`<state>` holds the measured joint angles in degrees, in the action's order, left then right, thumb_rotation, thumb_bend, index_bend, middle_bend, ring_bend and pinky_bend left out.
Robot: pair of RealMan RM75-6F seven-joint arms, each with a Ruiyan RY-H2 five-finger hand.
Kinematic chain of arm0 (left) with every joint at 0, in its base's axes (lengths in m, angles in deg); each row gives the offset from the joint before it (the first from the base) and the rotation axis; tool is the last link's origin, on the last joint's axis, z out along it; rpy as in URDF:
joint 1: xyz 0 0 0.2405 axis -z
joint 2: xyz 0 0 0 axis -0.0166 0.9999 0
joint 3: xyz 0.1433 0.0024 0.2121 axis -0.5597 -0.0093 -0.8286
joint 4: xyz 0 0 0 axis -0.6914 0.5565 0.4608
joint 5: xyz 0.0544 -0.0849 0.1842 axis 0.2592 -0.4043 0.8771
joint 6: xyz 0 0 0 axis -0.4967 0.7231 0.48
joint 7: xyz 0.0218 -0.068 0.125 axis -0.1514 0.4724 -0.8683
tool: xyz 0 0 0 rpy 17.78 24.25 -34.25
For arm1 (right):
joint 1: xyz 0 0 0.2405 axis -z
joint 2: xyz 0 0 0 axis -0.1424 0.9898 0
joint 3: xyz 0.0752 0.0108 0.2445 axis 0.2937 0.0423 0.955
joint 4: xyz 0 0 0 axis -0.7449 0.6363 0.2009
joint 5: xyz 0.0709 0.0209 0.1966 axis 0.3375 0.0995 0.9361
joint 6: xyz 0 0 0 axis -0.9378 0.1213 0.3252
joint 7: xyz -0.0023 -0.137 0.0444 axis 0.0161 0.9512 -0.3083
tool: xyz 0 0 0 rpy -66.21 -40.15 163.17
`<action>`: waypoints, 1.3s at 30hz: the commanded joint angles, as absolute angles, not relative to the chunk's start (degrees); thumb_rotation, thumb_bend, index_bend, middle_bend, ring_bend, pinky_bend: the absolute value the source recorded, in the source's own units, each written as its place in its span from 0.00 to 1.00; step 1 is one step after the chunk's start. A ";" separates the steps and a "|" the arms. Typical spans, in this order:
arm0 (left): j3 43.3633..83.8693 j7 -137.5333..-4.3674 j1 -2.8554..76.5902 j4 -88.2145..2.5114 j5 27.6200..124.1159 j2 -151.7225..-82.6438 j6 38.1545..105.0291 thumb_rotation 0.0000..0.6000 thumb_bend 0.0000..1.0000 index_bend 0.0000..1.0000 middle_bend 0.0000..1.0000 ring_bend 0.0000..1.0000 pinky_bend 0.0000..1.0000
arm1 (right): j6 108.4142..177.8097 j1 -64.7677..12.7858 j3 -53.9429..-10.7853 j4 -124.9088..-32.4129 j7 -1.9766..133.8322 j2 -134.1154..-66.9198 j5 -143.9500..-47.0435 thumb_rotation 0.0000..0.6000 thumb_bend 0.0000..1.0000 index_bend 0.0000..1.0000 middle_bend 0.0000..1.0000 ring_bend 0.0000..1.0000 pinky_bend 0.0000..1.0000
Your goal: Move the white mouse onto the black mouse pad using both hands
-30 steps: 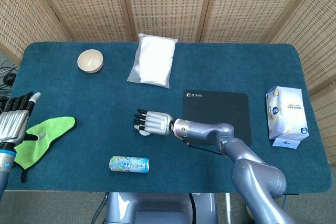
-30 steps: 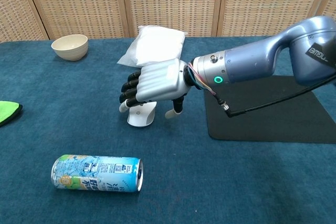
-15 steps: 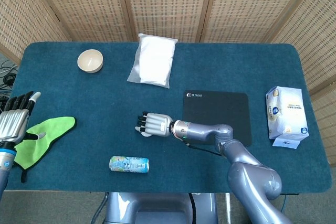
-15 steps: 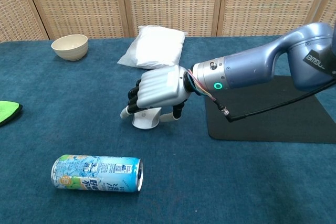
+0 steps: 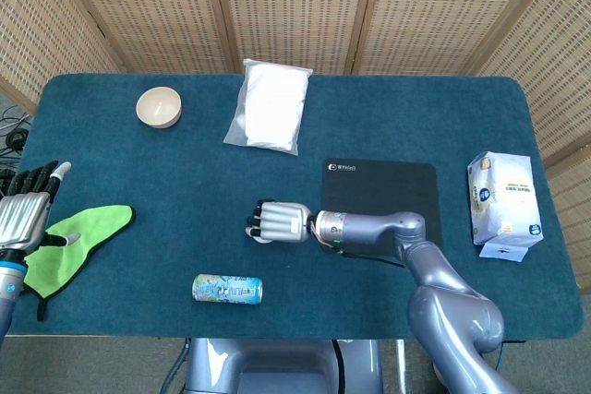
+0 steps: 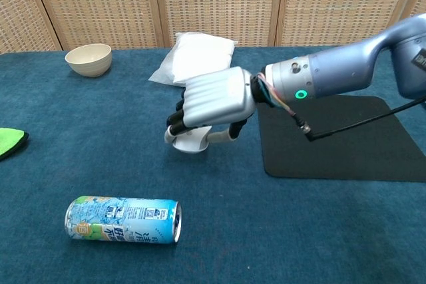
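My right hand (image 6: 212, 100), ribbed silver shell with black fingers, is curled down over the smooth white plastic mouse (image 6: 188, 141), thumb tucked under its side; it has it gripped. The mouse is held just above the teal felt worktop (image 5: 138, 163), just left of the flat matte black rectangular mouse pad (image 5: 383, 196), not on it. My left hand (image 5: 26, 214) is empty with fingers spread, beside the crumpled lime-green cloth (image 5: 78, 242).

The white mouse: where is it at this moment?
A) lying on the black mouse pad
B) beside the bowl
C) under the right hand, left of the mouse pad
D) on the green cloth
C: the right hand grips the white mouse over the blue table cover, left of the black mouse pad.
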<state>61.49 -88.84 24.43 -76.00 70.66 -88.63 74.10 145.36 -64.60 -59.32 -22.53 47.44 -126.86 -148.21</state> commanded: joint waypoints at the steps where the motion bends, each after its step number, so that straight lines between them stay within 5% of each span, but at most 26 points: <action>1: 61.47 -88.73 24.36 -76.12 70.90 -88.58 74.11 1.00 0.00 0.00 0.00 0.00 0.00 | 148.04 -63.12 -60.10 -21.73 50.20 -124.01 -148.54 1.00 0.81 0.52 0.47 0.37 0.42; 19: 60.85 -90.50 24.10 -77.75 73.23 -89.14 75.20 1.00 0.00 0.00 0.00 0.00 0.00 | 150.33 -48.92 -63.51 -28.92 62.12 -107.36 -146.91 1.00 0.81 0.52 0.47 0.38 0.43; 36: 60.75 -91.12 23.29 -78.48 74.07 -89.31 76.73 1.00 0.00 0.00 0.00 0.00 0.00 | 149.98 -46.91 -64.42 -29.00 67.01 -109.05 -148.94 1.00 0.67 0.52 0.43 0.34 0.43; 39: 60.86 -90.95 23.31 -78.26 73.68 -89.26 76.43 1.00 0.00 0.00 0.00 0.00 0.00 | 148.31 -46.87 -64.55 -29.13 66.05 -109.41 -148.78 1.00 0.60 0.44 0.36 0.29 0.43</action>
<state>60.83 -90.99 23.30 -78.31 73.75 -89.28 76.50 149.29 -46.88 -64.44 -29.01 66.55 -109.28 -148.87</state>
